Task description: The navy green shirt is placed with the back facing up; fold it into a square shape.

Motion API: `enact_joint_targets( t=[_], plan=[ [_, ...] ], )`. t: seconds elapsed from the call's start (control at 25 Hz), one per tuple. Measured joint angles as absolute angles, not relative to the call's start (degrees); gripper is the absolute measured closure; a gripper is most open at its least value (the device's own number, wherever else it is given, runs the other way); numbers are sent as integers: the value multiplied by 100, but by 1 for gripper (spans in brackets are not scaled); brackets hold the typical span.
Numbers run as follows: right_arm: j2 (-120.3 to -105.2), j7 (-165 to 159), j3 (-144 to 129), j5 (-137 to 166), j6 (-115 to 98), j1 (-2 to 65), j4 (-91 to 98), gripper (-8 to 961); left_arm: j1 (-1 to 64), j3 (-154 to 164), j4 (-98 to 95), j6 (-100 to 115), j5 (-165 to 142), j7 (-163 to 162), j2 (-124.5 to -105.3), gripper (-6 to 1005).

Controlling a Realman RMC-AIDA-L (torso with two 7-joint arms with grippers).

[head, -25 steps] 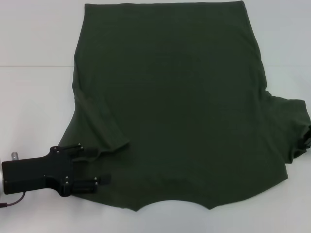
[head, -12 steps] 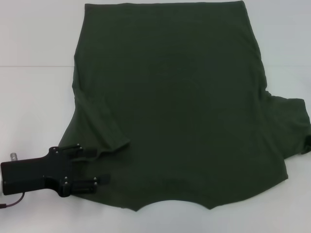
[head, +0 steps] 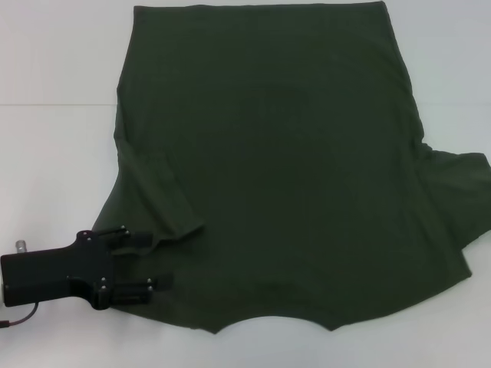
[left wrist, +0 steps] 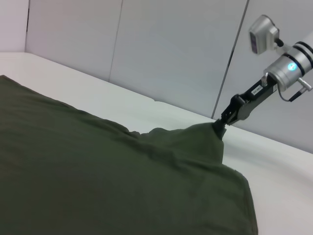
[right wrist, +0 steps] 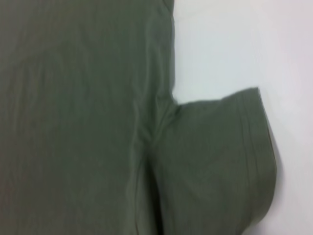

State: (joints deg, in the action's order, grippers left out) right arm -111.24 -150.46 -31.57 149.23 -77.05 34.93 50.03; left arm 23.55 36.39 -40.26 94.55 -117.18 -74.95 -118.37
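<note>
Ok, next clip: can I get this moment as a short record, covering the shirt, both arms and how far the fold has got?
garment: dark olive-green short-sleeved fabric shirt, spread flat on the white table, neckline nearest the robot
left sleeve: folded in over the body
right sleeve: spread outward
left pincer: low over the shoulder edge by the left sleeve, fingers apart
right pincer: out of the head view; the left wrist view shows it pinching the right sleeve's tip, which is raised into a peak
fold progress: no square yet

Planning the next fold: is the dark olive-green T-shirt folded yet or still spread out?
Mostly spread: the dark olive-green T-shirt lies flat; only its left sleeve lies folded inward, beside the left gripper.
</note>
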Motion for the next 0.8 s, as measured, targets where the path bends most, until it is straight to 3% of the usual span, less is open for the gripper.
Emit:
enact_joint_targets(
  t=[0.8],
  plan=[
    [-11139, -14830, -2997, 14452, -8032, 3656, 5468, 879, 2330, 3638, -4027, 9482, -11732, -7601, -11811, 139]
  ],
)
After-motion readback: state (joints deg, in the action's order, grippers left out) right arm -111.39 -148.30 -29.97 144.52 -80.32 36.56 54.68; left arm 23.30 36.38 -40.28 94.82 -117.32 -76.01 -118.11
